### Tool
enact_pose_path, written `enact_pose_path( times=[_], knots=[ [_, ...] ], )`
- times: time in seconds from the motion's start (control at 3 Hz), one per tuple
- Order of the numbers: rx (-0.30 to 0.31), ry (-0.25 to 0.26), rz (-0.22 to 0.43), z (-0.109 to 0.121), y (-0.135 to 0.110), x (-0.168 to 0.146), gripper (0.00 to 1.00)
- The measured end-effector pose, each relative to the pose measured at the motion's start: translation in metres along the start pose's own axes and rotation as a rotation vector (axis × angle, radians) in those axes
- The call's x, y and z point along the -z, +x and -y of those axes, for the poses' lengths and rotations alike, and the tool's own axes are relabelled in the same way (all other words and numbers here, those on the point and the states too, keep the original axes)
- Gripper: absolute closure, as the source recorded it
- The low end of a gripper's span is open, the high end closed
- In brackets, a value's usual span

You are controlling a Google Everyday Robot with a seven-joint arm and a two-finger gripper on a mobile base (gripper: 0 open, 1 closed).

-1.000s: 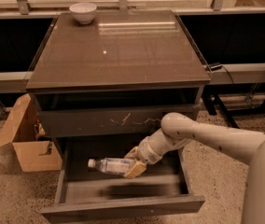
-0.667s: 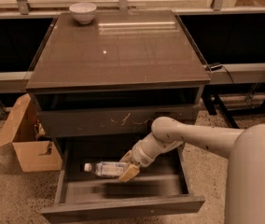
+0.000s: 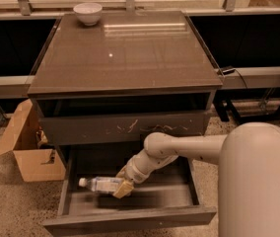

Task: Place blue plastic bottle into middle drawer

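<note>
The blue plastic bottle (image 3: 99,184) lies on its side inside the open middle drawer (image 3: 172,195), white cap pointing left, low over the grey floor at the left half. I cannot tell whether it touches the floor. My gripper (image 3: 122,187) reaches down into the drawer from the right and is opening at the bottle's right end. The pale arm runs back to my body at the lower right. The drawer's plain front panel (image 3: 130,222) is pulled far out towards me.
The drawer with pale scratch marks (image 3: 130,127) is shut just above my arm. A white bowl (image 3: 87,13) stands on the cabinet top (image 3: 125,53) at the back left. An open cardboard box (image 3: 26,152) sits on the floor, left of the cabinet.
My gripper has moved left and lower into the drawer, carrying the bottle with it. The bottle now sits closer to the drawer's left side and floor.
</note>
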State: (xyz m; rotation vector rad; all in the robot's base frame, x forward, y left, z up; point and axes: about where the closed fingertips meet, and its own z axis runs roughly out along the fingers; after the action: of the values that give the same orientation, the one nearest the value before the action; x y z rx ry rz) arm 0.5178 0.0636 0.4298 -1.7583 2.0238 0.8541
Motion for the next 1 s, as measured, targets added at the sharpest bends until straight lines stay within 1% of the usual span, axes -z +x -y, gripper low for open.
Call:
enact_pose_path(
  times=[0.33,0.67,1.0],
  knots=[
    [-0.015,0.003,0.004,0.002,0.0002,-0.0154,0.6],
    [-0.027,0.009,0.02,0.0043,0.0027,-0.0206,0.38],
    [-0.044,0.023,0.093,0.0098,0.0055,-0.0151,0.06]
  ],
)
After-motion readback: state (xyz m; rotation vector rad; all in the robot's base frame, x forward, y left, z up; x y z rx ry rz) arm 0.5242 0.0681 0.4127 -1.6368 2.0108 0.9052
